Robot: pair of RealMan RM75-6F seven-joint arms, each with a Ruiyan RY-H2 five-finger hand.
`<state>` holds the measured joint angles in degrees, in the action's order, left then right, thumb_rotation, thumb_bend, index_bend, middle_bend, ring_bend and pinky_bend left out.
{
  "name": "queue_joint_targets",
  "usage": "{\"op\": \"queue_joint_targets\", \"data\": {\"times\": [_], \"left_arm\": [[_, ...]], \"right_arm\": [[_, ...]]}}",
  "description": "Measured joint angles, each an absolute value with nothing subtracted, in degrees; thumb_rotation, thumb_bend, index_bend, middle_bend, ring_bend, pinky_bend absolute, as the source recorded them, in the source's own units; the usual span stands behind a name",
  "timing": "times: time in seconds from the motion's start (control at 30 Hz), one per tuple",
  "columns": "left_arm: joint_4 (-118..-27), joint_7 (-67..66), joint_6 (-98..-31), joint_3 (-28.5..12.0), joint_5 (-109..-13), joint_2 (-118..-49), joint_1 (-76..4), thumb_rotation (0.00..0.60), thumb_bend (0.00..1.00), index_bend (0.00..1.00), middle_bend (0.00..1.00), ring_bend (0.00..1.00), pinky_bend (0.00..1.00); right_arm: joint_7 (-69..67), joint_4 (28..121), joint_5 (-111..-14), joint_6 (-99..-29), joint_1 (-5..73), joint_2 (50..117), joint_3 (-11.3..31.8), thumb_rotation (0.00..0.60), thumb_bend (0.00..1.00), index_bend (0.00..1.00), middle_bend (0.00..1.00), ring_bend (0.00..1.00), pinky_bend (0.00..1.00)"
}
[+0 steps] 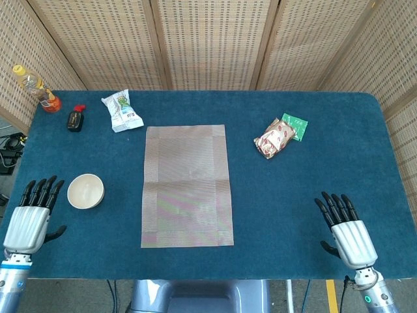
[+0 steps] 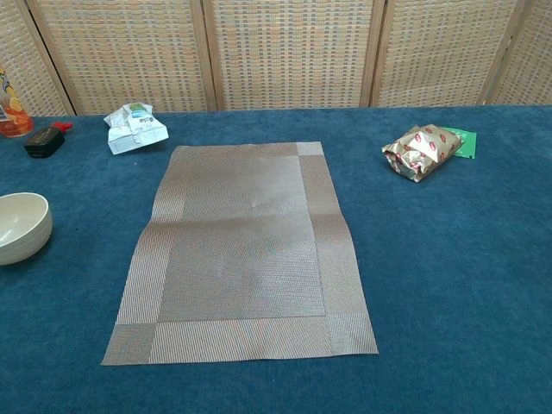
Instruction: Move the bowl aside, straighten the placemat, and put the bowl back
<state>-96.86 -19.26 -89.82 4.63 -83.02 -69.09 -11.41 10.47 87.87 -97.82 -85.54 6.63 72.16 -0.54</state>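
Left hand: left hand (image 1: 26, 220) hovers at the table's near left corner, fingers extended and slightly apart, holding nothing; seen only in the head view
Bowl: cream bowl (image 1: 85, 191) sits upright on the blue table (image 1: 313, 176), just right of the left hand and apart from it, well left of the placemat
Placemat: woven placemat (image 1: 187, 186) lies flat and squared at the table's centre, long side running front to back, nothing on it
Far left clutter: drink bottle (image 1: 32, 83) at the back corner, a small black and red item (image 1: 75, 119) near it, a white snack packet (image 1: 121, 111) beyond the mat's far left corner
Far right clutter: foil-wrapped pack (image 1: 274, 139) touching a green packet (image 1: 295, 122)
Right hand: right hand (image 1: 345, 230) at the near right edge, fingers straight and spread, empty
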Motion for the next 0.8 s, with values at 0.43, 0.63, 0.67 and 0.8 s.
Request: {"op": "queue_joint_targets", "data": {"times": [0.43, 0.63, 0.67, 0.8], "left_arm": [[-96.6, -15.2, -93.3, 4.2, -86.4, -66.8, -7.4, 0.600, 0.09, 0.00, 0.00, 0.00, 0.00], [-96.4, -14.3, -93.9, 3.6, -86.8, -66.5, -6.6, 0.600, 0.08, 0.00, 0.00, 0.00, 0.00], [-96.3, -14.0, -93.7, 3.4, -86.9, -66.4, -6.5, 0.600, 0.09, 0.00, 0.00, 0.00, 0.00], [-96.0, -13.9, -93.1, 3.1, -86.8, -66.3, -6.3, 0.600, 0.09, 0.00, 0.00, 0.00, 0.00]], "right_arm": [[18.4, 92.0, -104.9, -79.1, 10.4, 82.4, -3.4, 0.600, 0.00, 0.07, 0.00, 0.00, 0.00], [22.6, 90.9, -104.5, -73.9, 13.0, 90.9, -2.3, 0.600, 0.00, 0.10, 0.00, 0.00, 0.00], [23.2, 90.5, -103.9, -73.0, 13.3, 92.2, -2.0, 0.600, 0.00, 0.11, 0.00, 0.00, 0.00], [24.6, 88.8, -100.6, -69.8, 14.5, 96.9, -0.8, 0.600, 0.00, 0.12, 0.00, 0.00, 0.00]]}}
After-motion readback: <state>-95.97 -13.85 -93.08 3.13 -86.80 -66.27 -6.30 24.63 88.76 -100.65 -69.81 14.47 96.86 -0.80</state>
